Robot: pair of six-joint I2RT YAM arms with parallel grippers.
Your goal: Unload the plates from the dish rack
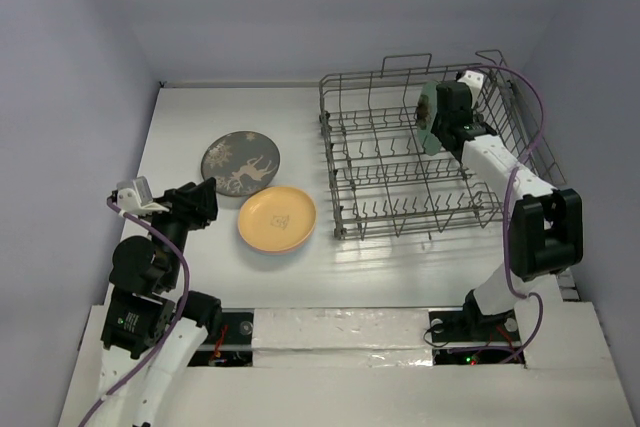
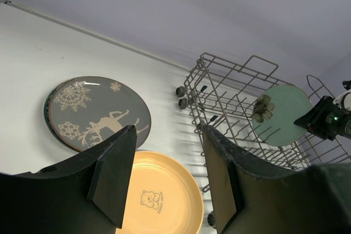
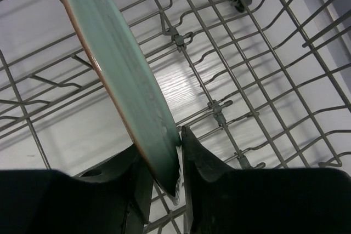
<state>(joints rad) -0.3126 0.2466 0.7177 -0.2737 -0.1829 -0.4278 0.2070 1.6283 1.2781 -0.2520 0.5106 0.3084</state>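
Note:
The grey wire dish rack (image 1: 400, 162) stands at the right of the table. My right gripper (image 1: 440, 122) is shut on the rim of a mint green plate (image 1: 428, 119) that stands on edge inside the rack; the wrist view shows the plate (image 3: 126, 80) pinched between both fingers. A dark grey plate with a deer and snowflakes (image 1: 240, 162) and an orange-yellow plate (image 1: 277, 219) lie flat on the table left of the rack. My left gripper (image 1: 205, 202) is open and empty, above the table beside those two plates (image 2: 164, 195).
The white table (image 1: 180, 127) is walled in pale purple at the back and sides. The rack's raised wire handles (image 1: 495, 62) stand close to my right arm. No other plate shows in the rack.

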